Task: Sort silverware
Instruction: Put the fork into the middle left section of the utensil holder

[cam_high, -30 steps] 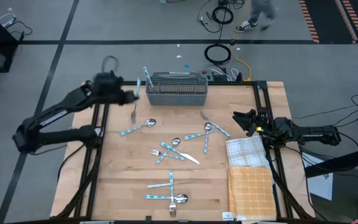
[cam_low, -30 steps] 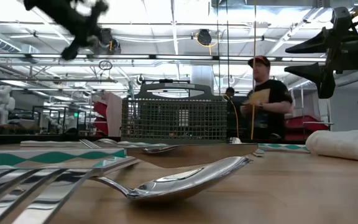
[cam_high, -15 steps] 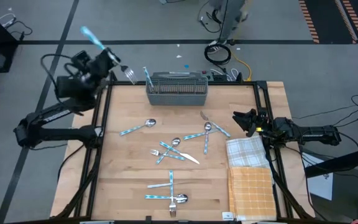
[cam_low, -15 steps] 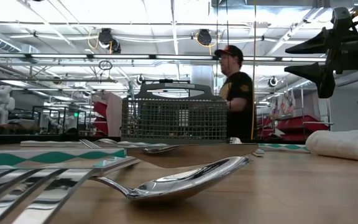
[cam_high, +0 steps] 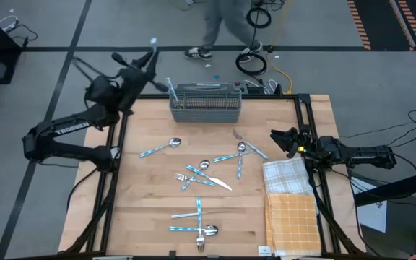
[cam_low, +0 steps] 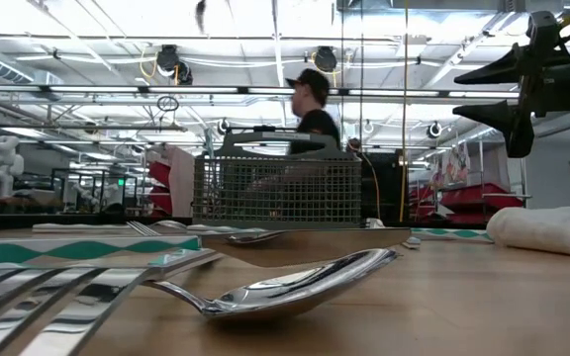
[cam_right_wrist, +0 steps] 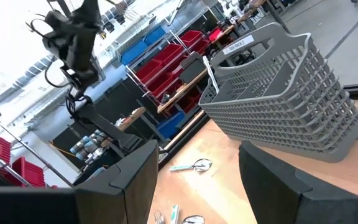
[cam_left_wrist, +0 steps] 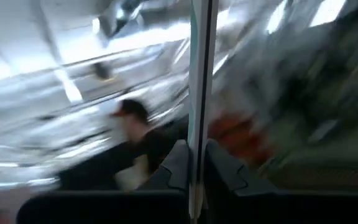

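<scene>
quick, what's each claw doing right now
Left claw: closed on a utensil, raised by the basket's left end.
Right claw: open, empty, at the table's right edge.

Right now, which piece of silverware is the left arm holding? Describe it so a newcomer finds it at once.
Start at the grey mesh basket on the table's far edge. Just off its left end, the left gripper is raised off the table. Its jaws are shut on a thin utensil with a light blue handle, the only piece in the air; the others lie on the wood, bar one standing in the basket.

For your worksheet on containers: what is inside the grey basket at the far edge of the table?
One blue-handled utensil stands in the left end of the basket, its handle sticking up above the rim. The mesh walls hide the bottom, so anything lying lower cannot be seen.
</scene>
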You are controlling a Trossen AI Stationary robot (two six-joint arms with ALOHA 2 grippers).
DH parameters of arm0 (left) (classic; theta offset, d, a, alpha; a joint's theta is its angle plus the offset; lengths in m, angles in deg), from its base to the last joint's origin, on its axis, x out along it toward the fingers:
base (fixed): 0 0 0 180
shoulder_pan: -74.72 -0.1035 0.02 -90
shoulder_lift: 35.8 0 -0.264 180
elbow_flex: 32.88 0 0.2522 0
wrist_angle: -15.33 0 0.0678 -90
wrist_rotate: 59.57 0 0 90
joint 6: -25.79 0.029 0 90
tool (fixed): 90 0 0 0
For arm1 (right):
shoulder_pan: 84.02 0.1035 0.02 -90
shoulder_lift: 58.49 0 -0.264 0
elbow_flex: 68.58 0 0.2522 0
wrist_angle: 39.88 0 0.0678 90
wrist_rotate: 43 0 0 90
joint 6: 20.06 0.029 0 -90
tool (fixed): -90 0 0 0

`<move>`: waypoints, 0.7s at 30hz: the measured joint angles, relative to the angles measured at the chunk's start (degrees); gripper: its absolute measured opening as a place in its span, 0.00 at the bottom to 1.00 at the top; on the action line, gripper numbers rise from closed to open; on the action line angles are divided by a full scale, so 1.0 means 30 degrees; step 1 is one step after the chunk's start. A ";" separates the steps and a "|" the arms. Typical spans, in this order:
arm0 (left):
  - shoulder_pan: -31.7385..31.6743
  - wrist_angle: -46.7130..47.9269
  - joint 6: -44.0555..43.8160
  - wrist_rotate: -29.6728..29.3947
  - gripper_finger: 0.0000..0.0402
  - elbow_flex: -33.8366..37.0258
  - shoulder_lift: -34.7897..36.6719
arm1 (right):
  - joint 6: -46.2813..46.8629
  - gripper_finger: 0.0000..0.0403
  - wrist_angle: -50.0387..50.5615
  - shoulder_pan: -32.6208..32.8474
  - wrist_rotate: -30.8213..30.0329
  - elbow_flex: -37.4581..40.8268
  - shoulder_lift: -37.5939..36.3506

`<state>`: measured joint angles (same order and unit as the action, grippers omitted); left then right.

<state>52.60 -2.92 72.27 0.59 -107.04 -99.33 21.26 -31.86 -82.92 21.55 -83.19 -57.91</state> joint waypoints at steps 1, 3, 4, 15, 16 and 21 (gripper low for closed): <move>0.0211 0.0349 0.2420 -0.1712 0.06 -0.0480 -0.0424 | 0.0013 0.52 0.0001 0.0005 -0.0002 -0.0001 -0.0006; 0.0330 0.0178 0.7206 -0.4248 0.06 -0.1253 -0.1428 | 0.0163 0.52 0.0000 0.0006 -0.0007 0.0003 -0.0007; 0.0321 -0.0026 0.9560 -0.5269 0.06 -0.1539 -0.1933 | 0.0194 0.52 0.0000 0.0003 -0.0008 0.0003 0.0000; -0.0059 0.3070 1.8767 -0.9775 0.06 -0.2245 -0.6235 | 0.0510 0.52 0.0007 0.0000 -0.0036 -0.0001 0.0000; 0.0051 0.3061 1.9301 -0.9465 0.06 -0.2245 -0.6689 | 0.0521 0.52 0.0000 0.0004 -0.0032 0.0003 -0.0003; 0.0602 0.5112 2.0678 -0.8764 0.06 -0.2245 -0.8317 | 0.0722 0.52 0.0007 0.0007 -0.0015 0.0003 -0.0001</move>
<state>54.41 12.41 134.31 -25.70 -113.77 -124.29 23.43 -31.84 -82.90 21.50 -83.18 -57.91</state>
